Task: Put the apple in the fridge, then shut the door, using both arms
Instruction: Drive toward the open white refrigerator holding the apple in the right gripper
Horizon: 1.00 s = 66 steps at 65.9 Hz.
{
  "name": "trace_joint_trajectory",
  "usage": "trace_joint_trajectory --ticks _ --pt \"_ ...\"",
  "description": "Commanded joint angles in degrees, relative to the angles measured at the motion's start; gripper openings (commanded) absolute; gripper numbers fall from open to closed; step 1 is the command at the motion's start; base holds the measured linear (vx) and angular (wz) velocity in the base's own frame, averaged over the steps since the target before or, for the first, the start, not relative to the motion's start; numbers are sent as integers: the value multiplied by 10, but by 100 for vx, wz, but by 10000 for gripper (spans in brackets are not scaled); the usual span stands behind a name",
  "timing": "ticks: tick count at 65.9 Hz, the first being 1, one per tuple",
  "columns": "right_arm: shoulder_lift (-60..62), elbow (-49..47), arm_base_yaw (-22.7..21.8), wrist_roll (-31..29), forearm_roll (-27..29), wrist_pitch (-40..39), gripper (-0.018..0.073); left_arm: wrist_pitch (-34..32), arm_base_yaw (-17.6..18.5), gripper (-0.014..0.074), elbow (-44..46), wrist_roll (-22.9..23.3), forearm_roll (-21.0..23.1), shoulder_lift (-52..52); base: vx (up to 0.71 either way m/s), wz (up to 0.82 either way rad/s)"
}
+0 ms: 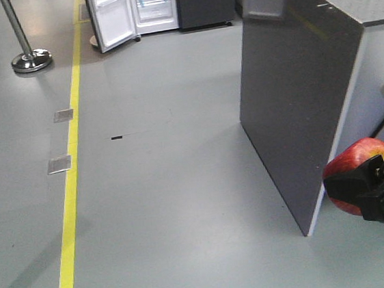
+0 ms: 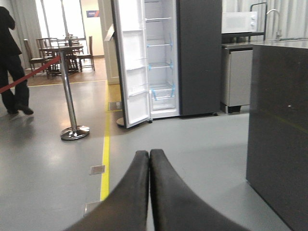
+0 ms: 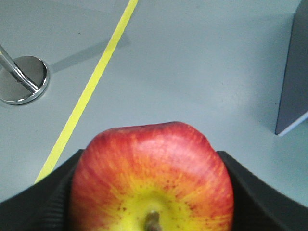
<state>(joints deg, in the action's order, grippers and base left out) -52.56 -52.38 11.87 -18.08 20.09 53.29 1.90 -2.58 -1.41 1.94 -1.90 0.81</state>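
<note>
The red and yellow apple (image 3: 151, 178) fills the bottom of the right wrist view, stem end toward the camera, held between my right gripper's black fingers (image 3: 53, 197). In the front view the apple (image 1: 357, 159) shows at the lower right, with the right gripper (image 1: 371, 183) shut on it. The fridge (image 2: 161, 57) stands far ahead across the floor, white inside with shelves and blue tape. Its door (image 2: 131, 67) is swung open to the left; both also show at the top of the front view, fridge (image 1: 155, 7) and door (image 1: 111, 18). My left gripper (image 2: 149, 155) is shut on nothing.
A dark grey counter panel (image 1: 296, 85) stands close on the right. A chrome stanchion (image 2: 71, 103) with red rope is at the left by a yellow floor line (image 1: 72, 177). A person (image 2: 10, 62) walks at far left. Floor plates (image 1: 59, 164) lie near the line.
</note>
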Motion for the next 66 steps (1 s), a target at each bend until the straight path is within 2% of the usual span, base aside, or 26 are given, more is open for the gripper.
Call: trace_joint_trajectory --ticks 1,66 --pt "5 -16 -1 -6 11 -32 143 -40 -2 -6 -14 4 1 1 17 23" --pt "5 -16 -1 -6 11 -32 143 -40 -2 -6 -14 4 1 1 21 13"
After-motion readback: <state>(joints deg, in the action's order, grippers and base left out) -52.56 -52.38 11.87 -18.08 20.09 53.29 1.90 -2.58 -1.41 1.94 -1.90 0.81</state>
